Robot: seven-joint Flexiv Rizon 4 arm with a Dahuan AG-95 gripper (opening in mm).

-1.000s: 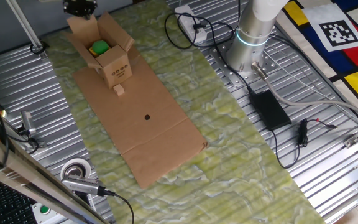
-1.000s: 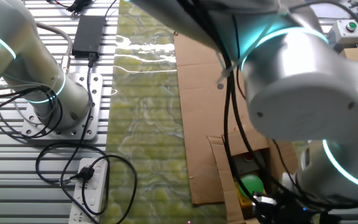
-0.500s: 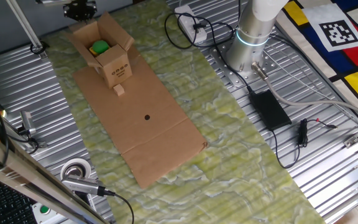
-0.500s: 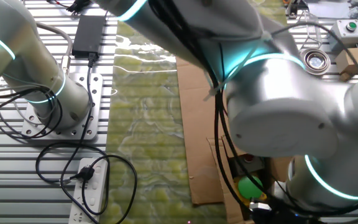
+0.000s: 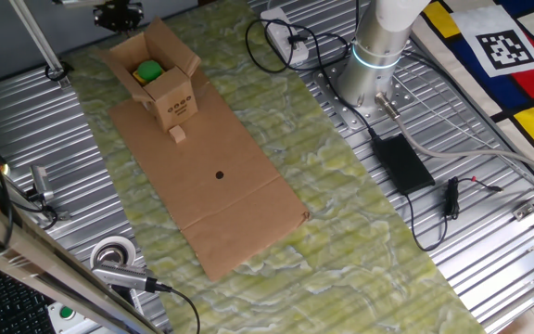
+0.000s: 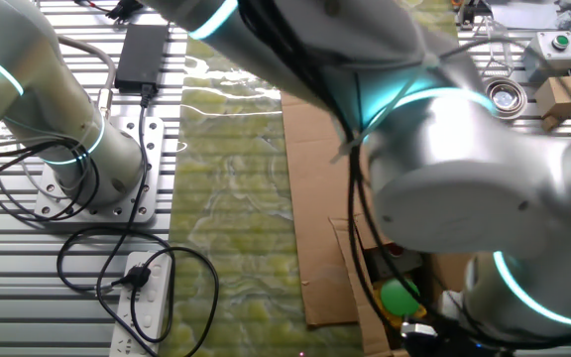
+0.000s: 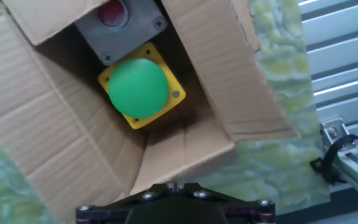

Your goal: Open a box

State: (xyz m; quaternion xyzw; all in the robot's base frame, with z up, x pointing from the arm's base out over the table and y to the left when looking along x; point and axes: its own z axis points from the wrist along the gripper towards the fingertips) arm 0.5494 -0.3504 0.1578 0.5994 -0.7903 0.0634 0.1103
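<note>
The box (image 5: 160, 79) is sitting at the far end of the large flat cardboard sheet (image 5: 211, 186), which is lying across the green mat (image 5: 341, 213) on the desk (image 5: 489, 269). Its top flaps are standing spread open, and the side facing down the sheet is showing dark printed marks. A tiny cardboard block (image 5: 178, 134) is resting on the sheet just beside the foot of that printed side.

Inside the open box a green dome button (image 7: 137, 86) is showing on a yellow base (image 7: 166, 102), and behind it a grey housing (image 7: 124, 26) with a red button (image 7: 110, 12) is lying against the inner wall. In the hand view the camera is looking straight down into the carton, with the flaps (image 7: 235, 68) fanning outward on all sides.

The gripper (image 5: 119, 13) is hanging just above the far flap of the box at the top edge of one fixed view; from where I am standing it is only a dark shape. The hand view is showing the gripper's black fingers closed together at the bottom edge. In the other fixed view the arm's silver joint (image 6: 464, 188) is blocking most of the box, leaving the green button (image 6: 399, 296) peeking out beneath it.

The arm's base (image 5: 374, 56) is standing on the ribbed metal beside the mat, near a white power strip (image 5: 281, 32) and a black power brick (image 5: 400, 162). A roll of tape (image 5: 112, 255) is lying at the near corner.
</note>
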